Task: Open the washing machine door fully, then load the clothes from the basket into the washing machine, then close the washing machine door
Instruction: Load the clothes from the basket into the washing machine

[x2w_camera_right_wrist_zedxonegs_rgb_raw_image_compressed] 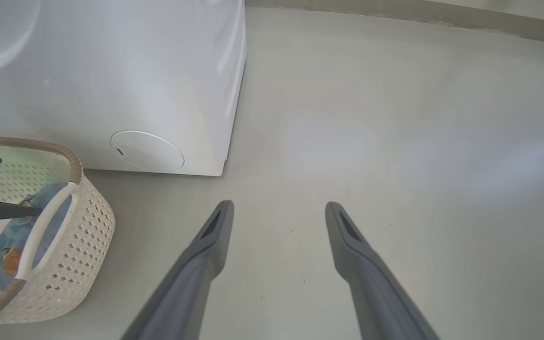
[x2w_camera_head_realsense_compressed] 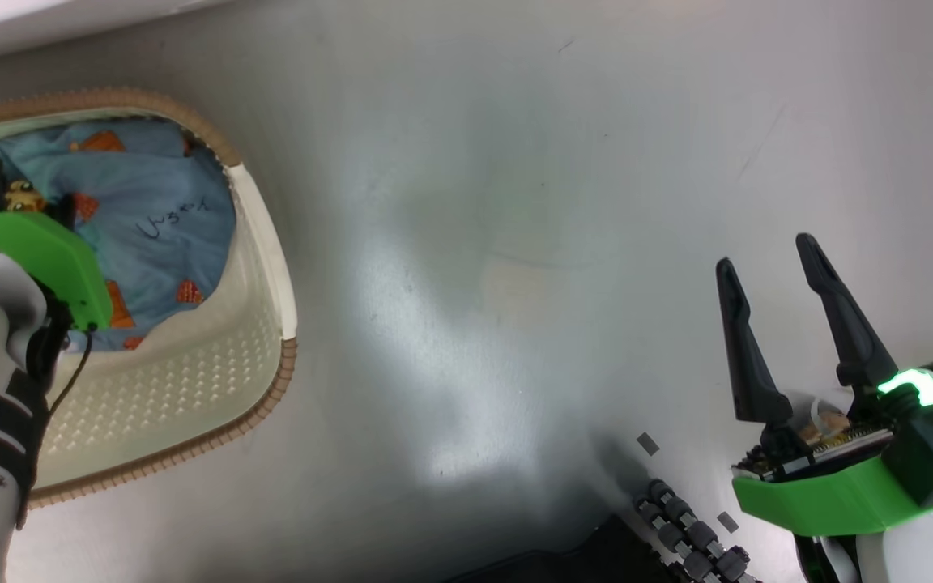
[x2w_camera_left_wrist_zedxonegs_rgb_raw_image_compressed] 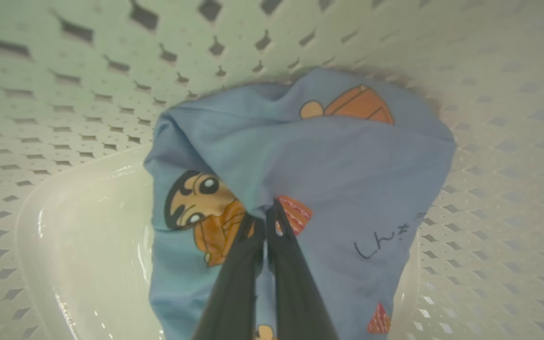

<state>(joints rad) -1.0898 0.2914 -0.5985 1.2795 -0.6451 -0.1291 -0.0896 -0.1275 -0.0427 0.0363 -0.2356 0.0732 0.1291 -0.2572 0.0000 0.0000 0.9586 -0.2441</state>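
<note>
Grey glossy floor (x2w_camera_head_realsense_compressed: 515, 243) with glare patches. Landmark: the basket (x2w_camera_head_realsense_compressed: 272, 389), cream, perforated, brown rim, standing on that floor.

Head view, from above:
- Clothes (x2w_camera_head_realsense_compressed: 159, 202) lie inside the basket, blue with orange prints, bunched toward its upper end in this view.
- The left arm's green mount and pale forearm reach over the basket's left side and hide the fingers.
- Right gripper (x2w_camera_head_realsense_compressed: 766, 251) hangs well to the right of the basket over bare floor. Its two fingers are spread wide with nothing between them.

Left wrist view supplies what the head view hides:
- Left gripper (x2w_camera_left_wrist_zedxonegs_rgb_raw_image_compressed: 267, 210) is down inside the basket, both fingers pressed together on a pinched fold of the clothes. The fabric puckers toward the tips.
- One cartoon face sits just left of the tips, dark handwritten marks to their right.
- Perforated walls stand all round, with a smooth base beside the cloth.

Right wrist view adds:
- The washer (x2w_camera_right_wrist_zedxonegs_rgb_raw_image_compressed: 111, 71), a white box right behind the basket. Whether they touch, cannot tell.
- One round cap (x2w_camera_right_wrist_zedxonegs_rgb_raw_image_compressed: 147, 151) low on the washer, to the right of the basket.
- One white handle (x2w_camera_right_wrist_zedxonegs_rgb_raw_image_compressed: 45, 226) arching over the basket's near side, blue cloth visible through its gap.

Count: one basket, one garment, one washer, two grippers (one clamped on cloth, one spread and empty).
</note>
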